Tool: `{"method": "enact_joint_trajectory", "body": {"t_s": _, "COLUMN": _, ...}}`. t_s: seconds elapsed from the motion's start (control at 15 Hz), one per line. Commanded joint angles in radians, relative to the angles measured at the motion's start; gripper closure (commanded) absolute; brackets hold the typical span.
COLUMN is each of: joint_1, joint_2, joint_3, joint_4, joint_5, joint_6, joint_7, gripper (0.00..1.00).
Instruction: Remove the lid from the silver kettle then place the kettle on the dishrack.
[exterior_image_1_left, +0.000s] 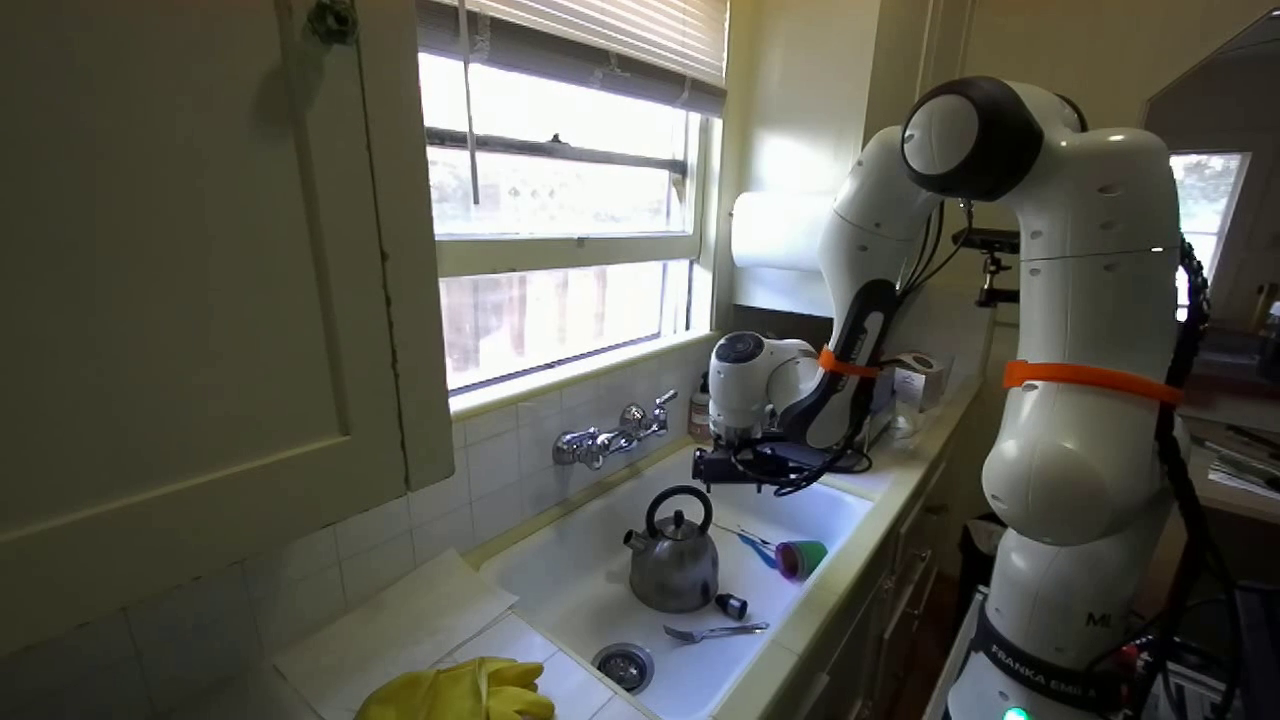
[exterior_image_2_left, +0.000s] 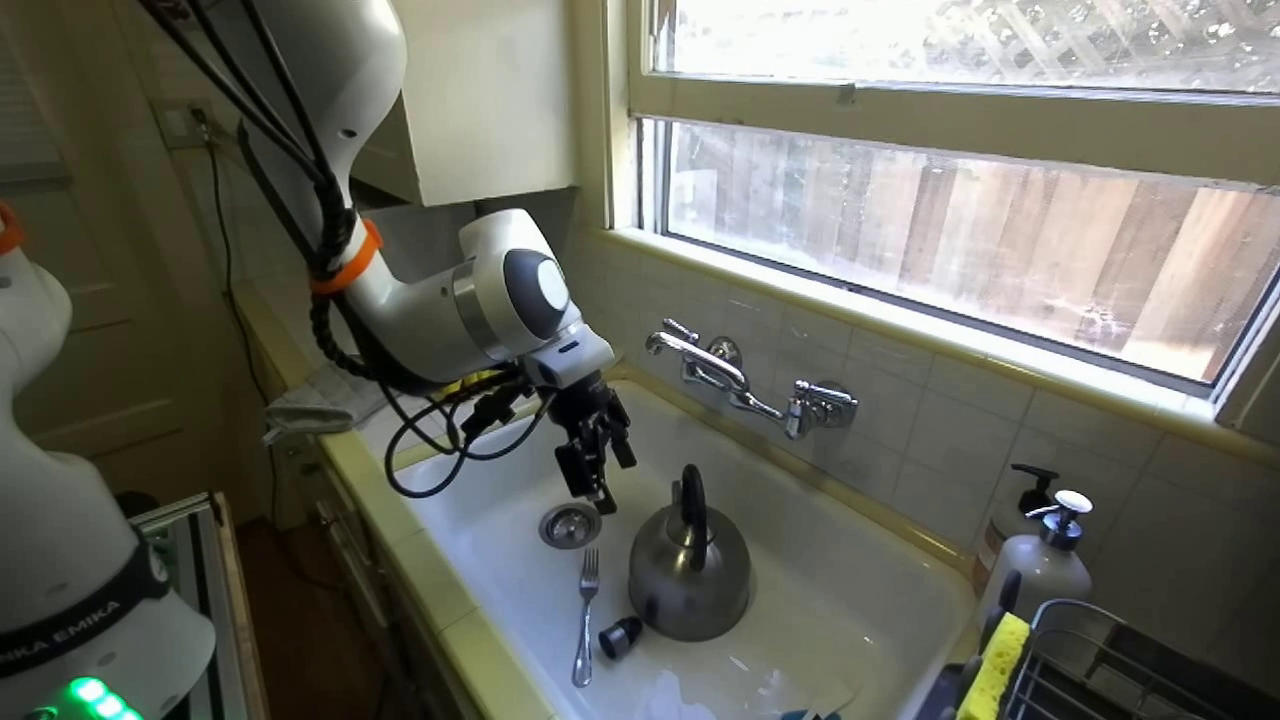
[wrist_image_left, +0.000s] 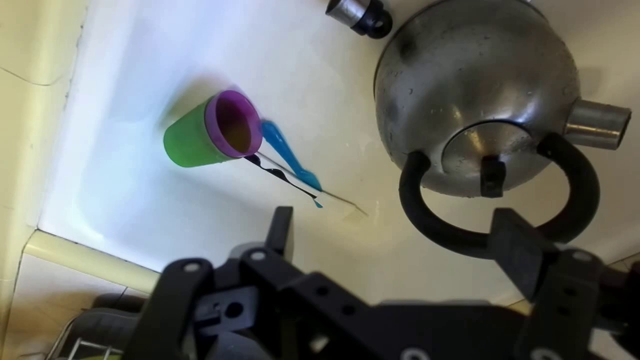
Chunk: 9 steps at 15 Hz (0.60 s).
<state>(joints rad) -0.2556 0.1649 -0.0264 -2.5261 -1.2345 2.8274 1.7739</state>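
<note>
One silver kettle (wrist_image_left: 465, 75), upright at two o'clock in the wrist view, standing in one white sink (wrist_image_left: 310, 85), its single lid (wrist_image_left: 470, 147) on. One gripper (wrist_image_left: 393, 212), jaws spread wide! Its four-o'clock finger (wrist_image_left: 520, 250) covers a stretch of the black handle (wrist_image_left: 451, 237) there, but an exterior view shows a gap between gripper and kettle. Round the kettle in an exterior view: one fork (exterior_image_2_left: 586, 620) at eight o'clock, one small black-and-silver piece (exterior_image_2_left: 620, 637) between them, one drain (exterior_image_2_left: 570, 525) at ten, two pump bottles (exterior_image_2_left: 1040, 565) at three. One dishrack (exterior_image_2_left: 1110, 660) at four o'clock of the frame, cut off by the edge, only a corner showing. Over to ten o'clock in the wrist view: a green-and-purple cup (wrist_image_left: 190, 135) on its side, one or two nested, can't tell. One blue utensil (wrist_image_left: 285, 147) beside it, and a dark strip (wrist_image_left: 278, 173) that's hard to make out. Yellow glove (exterior_image_1_left: 450, 690), seven o'clock in an exterior view, runs off the bottom; whether a second lies with it, can't tell.
</note>
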Motion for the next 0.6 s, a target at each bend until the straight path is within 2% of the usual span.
{"method": "enact_joint_trajectory", "body": {"t_s": 0.0, "joint_1": 0.000, "joint_2": 0.000, "joint_3": 0.000, "joint_4": 0.000, "joint_5": 0.000, "joint_6": 0.000, "joint_7": 0.000, "gripper": 0.00}}
{"method": "enact_joint_trajectory", "body": {"t_s": 0.53, "joint_1": 0.003, "joint_2": -0.006, "joint_3": -0.002, "joint_4": -0.002, "joint_5": -0.018, "joint_6": -0.001, "joint_7": 0.012, "gripper": 0.00}}
